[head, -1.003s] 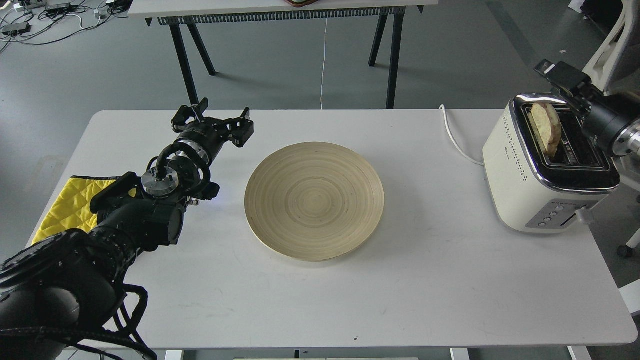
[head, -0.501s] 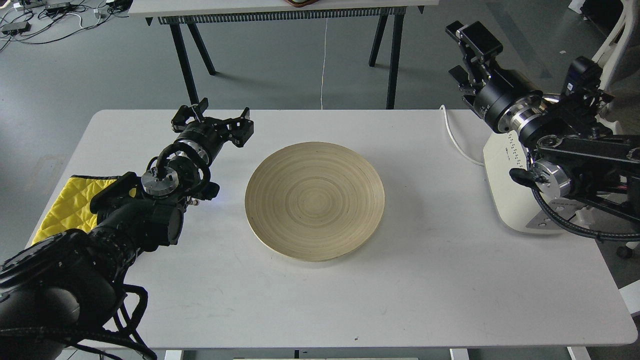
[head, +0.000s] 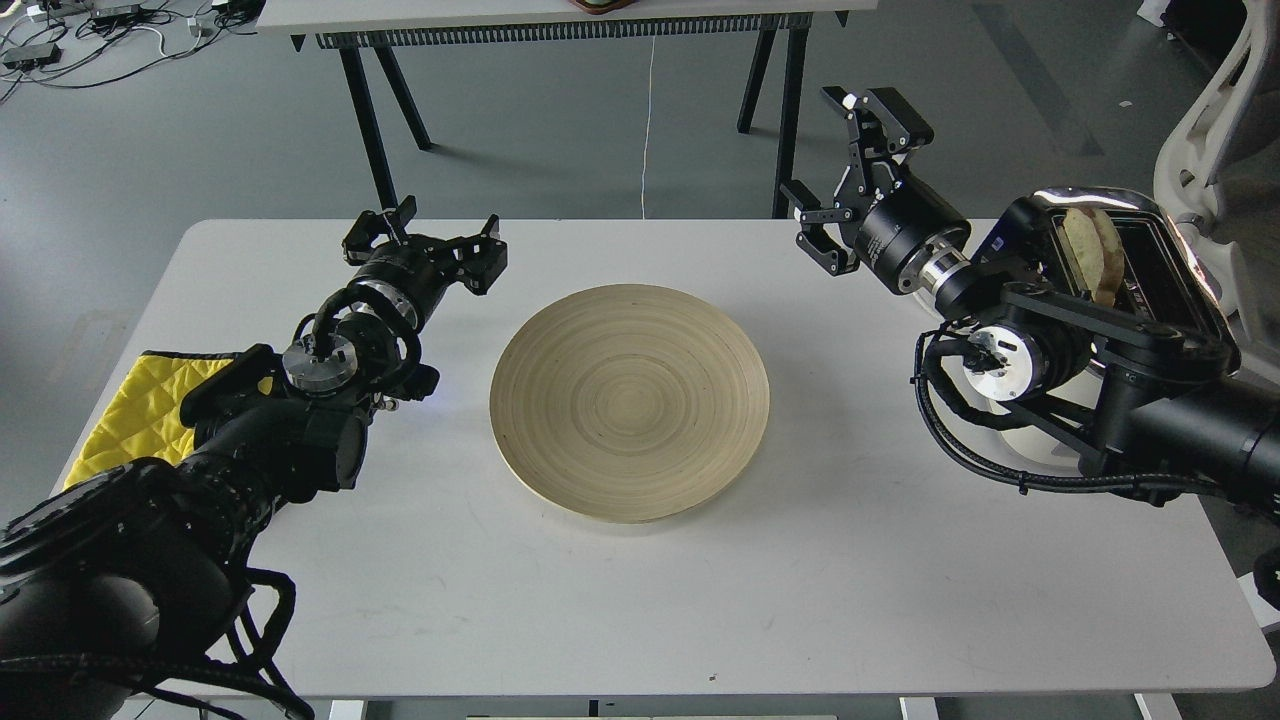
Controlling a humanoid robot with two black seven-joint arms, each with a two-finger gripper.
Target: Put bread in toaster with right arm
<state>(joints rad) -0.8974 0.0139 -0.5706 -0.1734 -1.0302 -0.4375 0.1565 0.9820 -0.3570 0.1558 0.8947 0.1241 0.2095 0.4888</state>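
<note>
- Bread (head: 1090, 258) stood on edge in the left slot of the toaster (head: 1140, 215), at the far right of the table (head: 850, 580), with its rounded crust top poking above the chrome rim.
- Right gripper (head: 850, 175) hung to the left of the toaster, well apart from the slice and empty, its two fingers spread wide; the bread lay to its right and a little nearer.
- Long axis of the slice ran along the slot, roughly far to near, so it sat with its broad face toward that gripper.
- Right arm (head: 1050, 340) crossed in front of the toaster and hid its side and front controls, so I could not tell where the lever was.
- Left gripper (head: 430, 245) hovered far left of the round wooden plate (head: 629, 400), fingers apart and holding nothing; it was much the farther of the two from the toaster.
- Slice looked pale with a brown crust, whole and untoasted, and by my reading it was not fully sunk, so the task seemed nearly done.
</note>
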